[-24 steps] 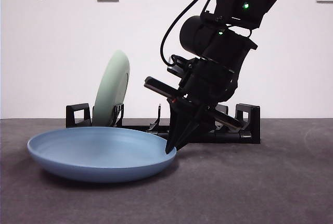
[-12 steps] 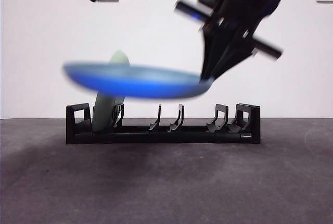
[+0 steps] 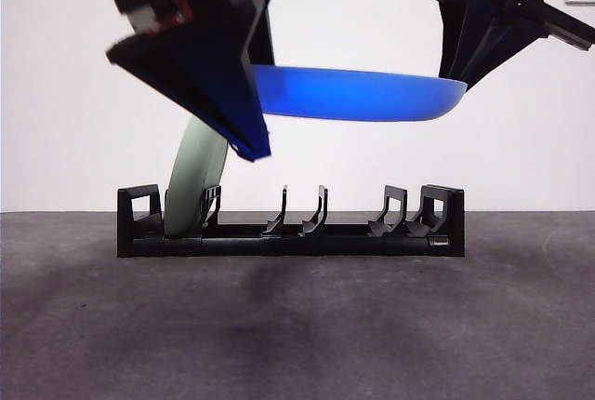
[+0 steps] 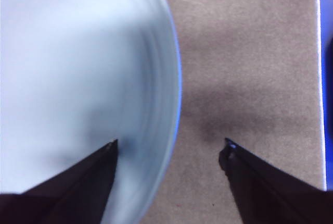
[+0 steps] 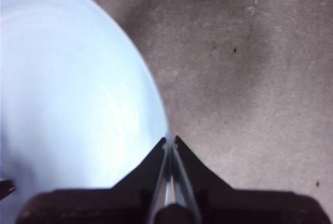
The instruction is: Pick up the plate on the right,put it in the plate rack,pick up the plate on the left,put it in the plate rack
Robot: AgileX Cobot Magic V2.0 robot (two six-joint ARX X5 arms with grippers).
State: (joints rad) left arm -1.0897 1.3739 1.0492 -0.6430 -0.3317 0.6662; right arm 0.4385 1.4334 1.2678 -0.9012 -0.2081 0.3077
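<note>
item: blue plate (image 3: 358, 93). held in the air above the plate rack (image 3: 290, 225), roughly level, clear of the table (image 3: 297, 326). one edge is pinched by the right gripper (image 5: 170, 141), whose jaws in the right wrist view are closed thin on the rim. in the front view this gripper (image 3: 457, 79) enters from the upper right, meeting the plate's right edge.

item: left gripper (image 4: 169, 148). jaws spread wide, holding nothing. in the left wrist view the plate's (image 4: 78, 88) rim lies between the two jaws, one jaw over the plate's face and the other over bare table; contact cannot be told. in the front view it is the large dark shape at upper left (image 3: 209, 56), at the plate's left edge.

item: pale green plate (image 3: 197, 172). standing on edge in the rack's leftmost slots, leaning slightly, well below the blue plate.

item: plate rack. long, low, black; middle and right-hand dividers unoccupied.

step in hand, judged: one plate is already racked; the second is lifted and appears to be mid-handover or being steadied between the two arms before racking.

next move, judged: the left jaws would need to close on the rim for a firm hold. the plate then has to be turned from flat to upright and lowered, edge first, into a free pair of dividers, clear of the green plate.
</note>
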